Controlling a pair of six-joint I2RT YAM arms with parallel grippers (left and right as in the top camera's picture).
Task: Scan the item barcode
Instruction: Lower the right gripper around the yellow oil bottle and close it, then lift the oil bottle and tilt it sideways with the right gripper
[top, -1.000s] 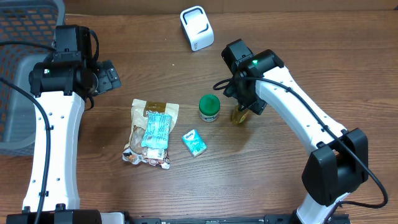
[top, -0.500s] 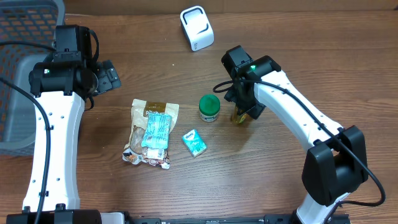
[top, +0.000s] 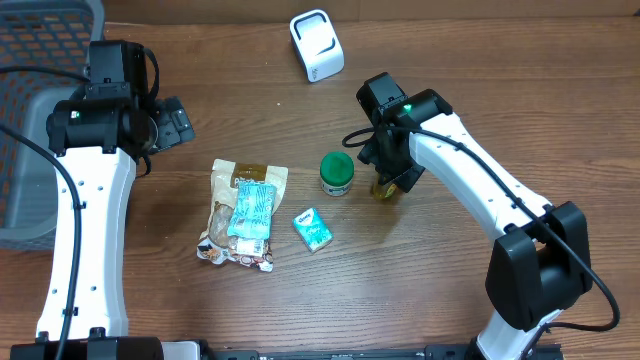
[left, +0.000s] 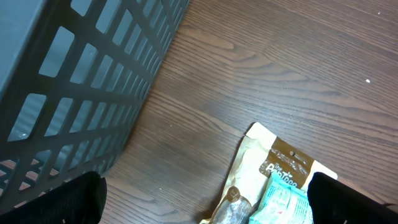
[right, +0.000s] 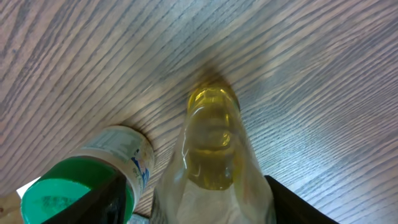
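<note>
A small clear bottle of yellow liquid (top: 384, 187) (right: 214, 130) stands on the wooden table. My right gripper (top: 390, 176) (right: 199, 208) is down over it with a finger on each side. The right finger sits against the bottle and a thin gap shows at the left finger (right: 99, 202), so the gripper is open. The white scanner (top: 316, 45) stands at the far edge. My left gripper (top: 176, 122) (left: 205, 202) hangs wide open over bare wood, up and left of a snack bag (top: 238, 225) (left: 273, 168), holding nothing.
A green-lidded jar (top: 337, 172) (right: 81, 186) stands close to the left of the bottle. A teal packet (top: 251, 208) lies on the snack bag, and a small teal box (top: 312, 229) lies nearby. A dark mesh basket (top: 25, 120) (left: 74, 81) fills the left edge.
My right gripper has shifted slightly left and settled lower over the bottle, with its fingers drawn closer in. The left arm has not moved.
</note>
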